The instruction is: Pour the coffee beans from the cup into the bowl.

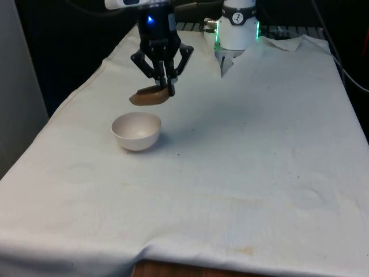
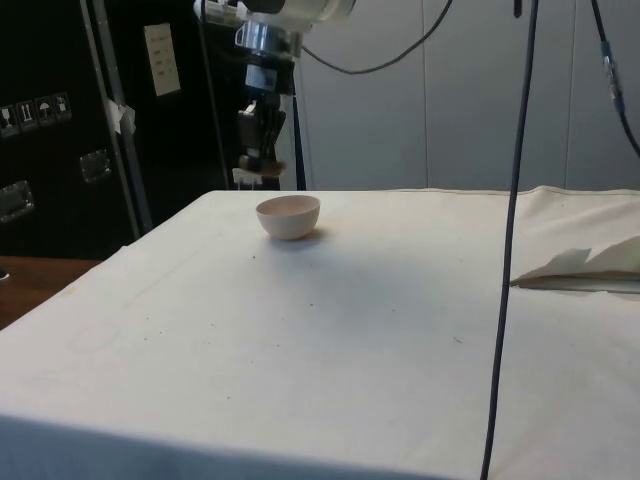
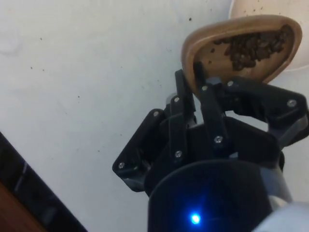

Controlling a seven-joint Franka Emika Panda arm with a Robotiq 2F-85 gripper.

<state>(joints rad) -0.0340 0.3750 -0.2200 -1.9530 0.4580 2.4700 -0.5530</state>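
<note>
My gripper (image 1: pixel 168 88) is shut on the rim of a brown wooden cup (image 1: pixel 149 97), held in the air and tipped over towards the front view's left. In the wrist view the cup (image 3: pixel 241 50) has dark coffee beans (image 3: pixel 253 46) gathered along its lower side, near the edge of the bowl (image 3: pixel 270 7). The white bowl (image 1: pixel 136 130) stands on the cloth below and, in the front view, slightly to the left of the cup. In the side view the gripper (image 2: pixel 262 160) hangs above the bowl (image 2: pixel 289 215), slightly to its left. The bowl's inside is visible in the front view.
The white cloth (image 1: pixel 242 167) covers the table, with a folded corner near the robot base (image 1: pixel 237 26). A black cable (image 2: pixel 510 240) hangs down through the side view. The table's edge runs close behind the gripper (image 3: pixel 29 159) in the wrist view.
</note>
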